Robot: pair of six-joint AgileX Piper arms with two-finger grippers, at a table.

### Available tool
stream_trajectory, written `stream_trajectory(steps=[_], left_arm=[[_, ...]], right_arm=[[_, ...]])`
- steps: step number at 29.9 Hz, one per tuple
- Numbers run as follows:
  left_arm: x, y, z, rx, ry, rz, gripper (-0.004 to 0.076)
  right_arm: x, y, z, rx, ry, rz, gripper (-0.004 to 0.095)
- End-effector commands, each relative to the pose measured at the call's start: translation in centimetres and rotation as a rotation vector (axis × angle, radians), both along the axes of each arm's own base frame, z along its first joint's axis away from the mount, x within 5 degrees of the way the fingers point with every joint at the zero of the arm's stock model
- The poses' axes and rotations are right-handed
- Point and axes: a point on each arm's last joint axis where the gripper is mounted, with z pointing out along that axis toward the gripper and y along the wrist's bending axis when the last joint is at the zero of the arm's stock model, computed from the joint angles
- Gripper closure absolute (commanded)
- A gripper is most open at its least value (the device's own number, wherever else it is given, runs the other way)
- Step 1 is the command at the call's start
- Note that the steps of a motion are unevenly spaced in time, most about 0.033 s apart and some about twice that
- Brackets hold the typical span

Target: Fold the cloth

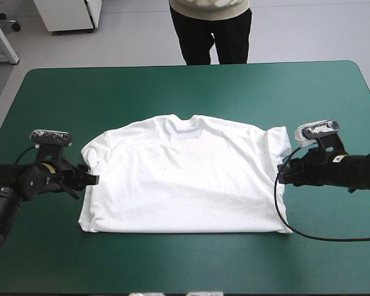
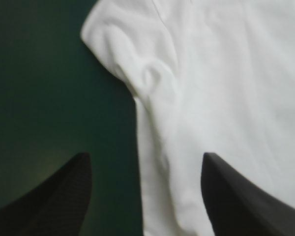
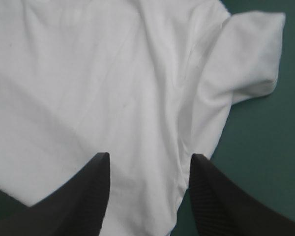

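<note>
The white T-shirt (image 1: 184, 177) lies spread flat in the middle of the teal-green table, collar toward the far edge. My left gripper (image 1: 91, 179) is at the shirt's left side edge, just below the sleeve. Its black fingers (image 2: 54, 196) stand apart, and the shirt's side edge (image 2: 157, 162) runs between them. My right gripper (image 1: 282, 174) is at the shirt's right side edge under the other sleeve (image 3: 246, 59). It is open too, its fingers (image 3: 83, 196) apart over the white cloth (image 3: 147, 162).
Bare teal-green cover (image 1: 185, 83) surrounds the shirt on all sides. A person stands just beyond the table's far edge, not over its top.
</note>
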Motion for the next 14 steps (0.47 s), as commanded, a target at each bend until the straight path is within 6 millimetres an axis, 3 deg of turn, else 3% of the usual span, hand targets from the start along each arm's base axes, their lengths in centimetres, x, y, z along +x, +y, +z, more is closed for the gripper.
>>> stream_trajectory(steps=[1, 8, 14], left_arm=[[1.7, 1.3, 2.1, 0.008, -0.071, 0.079, 0.0246], [6.3, 4.0, -0.5, -0.128, -0.033, 0.192, 0.0246], [8.3, 3.6, -2.1, -0.245, -0.003, 0.160, 0.0248]], right_arm=[[0.0, 0.0, 2.9, 0.027, -0.107, -0.011, 0.0446], [-0.1, 0.0, 2.9, 0.022, -0.101, -0.007, 0.0497], [0.6, -0.4, 2.3, 0.003, -0.060, -0.068, 0.0520]])
